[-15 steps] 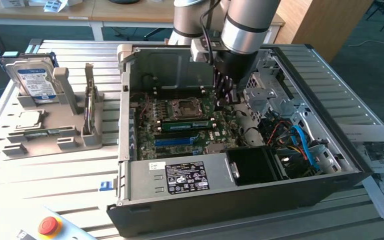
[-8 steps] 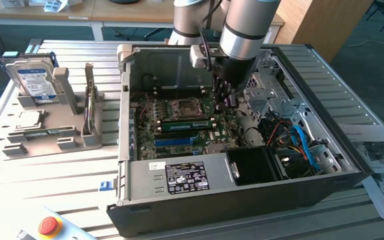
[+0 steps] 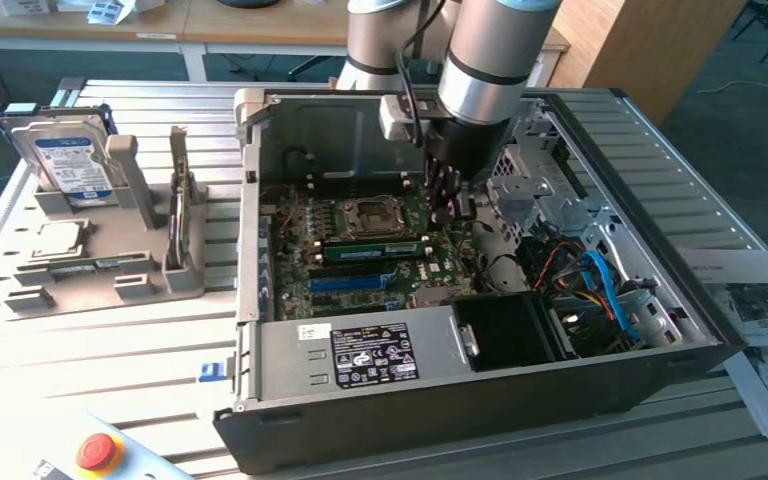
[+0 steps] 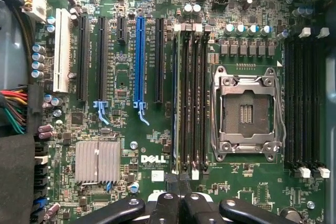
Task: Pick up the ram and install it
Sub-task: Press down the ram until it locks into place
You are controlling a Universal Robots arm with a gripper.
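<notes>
Partly hidden: ram (image 4: 175, 98) edge-on in slot, end effector (image 4: 178, 188) closed above.

- Computer case (image 3: 491, 400), open: one.
- Green ram (image 3: 373, 249) sticks seated on the motherboard (image 4: 131, 145): one.
- Empty CPU sockets (image 4: 245, 114): one.
- Hard drives (image 3: 67, 160) standing in the grey holder (image 3: 157, 250): one.
- Blue expansion slots (image 4: 139, 59): one.
- White slots (image 4: 62, 51): one.
- Red buttons (image 3: 97, 452): one.

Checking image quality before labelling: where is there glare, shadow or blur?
Exterior view: daylight glare washes the metal table; the computer case interior sits in shadow. Wrist view: the motherboard is evenly lit and sharp; the tool is close and slightly soft.
</notes>
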